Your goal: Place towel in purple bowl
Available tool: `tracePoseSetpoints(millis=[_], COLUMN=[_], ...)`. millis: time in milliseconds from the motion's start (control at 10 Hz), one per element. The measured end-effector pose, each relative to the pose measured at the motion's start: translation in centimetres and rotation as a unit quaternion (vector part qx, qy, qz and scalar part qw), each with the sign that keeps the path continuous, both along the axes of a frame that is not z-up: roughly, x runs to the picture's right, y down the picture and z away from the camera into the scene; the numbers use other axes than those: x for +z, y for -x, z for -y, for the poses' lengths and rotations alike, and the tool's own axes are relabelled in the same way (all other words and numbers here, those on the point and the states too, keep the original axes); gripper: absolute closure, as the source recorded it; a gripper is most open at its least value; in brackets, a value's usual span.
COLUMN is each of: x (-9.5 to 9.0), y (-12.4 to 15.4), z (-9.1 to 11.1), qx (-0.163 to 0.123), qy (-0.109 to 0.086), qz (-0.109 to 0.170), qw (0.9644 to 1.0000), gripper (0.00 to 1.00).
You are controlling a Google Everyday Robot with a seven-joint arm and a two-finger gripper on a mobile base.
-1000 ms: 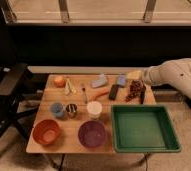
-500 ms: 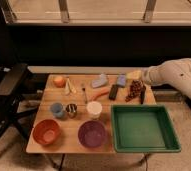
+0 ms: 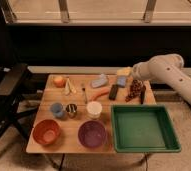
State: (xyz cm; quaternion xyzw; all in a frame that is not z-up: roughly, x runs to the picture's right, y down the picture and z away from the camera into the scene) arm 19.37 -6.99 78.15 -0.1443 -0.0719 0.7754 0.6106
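One white robot arm reached in from the right over the far right part of a wooden counter. Its gripper hung high over that far right corner, well above a reddish-brown cluster and not touching it. The jaws stood wide apart and had hold of nothing.

The towel, a pale blue-grey cloth, lay bunched at the far middle of the counter, left of the gripper and apart from it. The purple bowl sat at the near edge around the middle, its inside showing plain purple, well apart from the towel.

Left of the purple bowl sat an orange-red bowl. To its right lay a green tray.

Between the near and far rows stood three cups in a line: a blue cup, a metal cup and a white cup.

Along the far side were an orange fruit at the left and a small blue block just right of the towel.
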Motion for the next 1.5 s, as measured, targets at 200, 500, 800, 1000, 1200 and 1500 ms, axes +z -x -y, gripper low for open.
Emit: tracePoseSetpoints(millis=[200,500,800,1000,1200,1500], x=[2.2,4.4,4.4,4.7,6.1,9.2], y=[3.0,5.4,5.2,5.6,6.8,9.8], z=[-0.2,-1.7,-1.8,-1.3,0.1,2.8], qx=[-0.025,-0.038,-0.038,-0.035,-0.031,-0.033], qy=[0.011,0.053,0.054,0.037,0.017,0.001], qz=[0.017,0.037,0.036,0.04,0.05,0.092], qw=[0.9995,0.9971,0.9972,0.9979,0.9981,0.9952], gripper=[0.2,0.2,0.2,0.2,0.2,0.2])
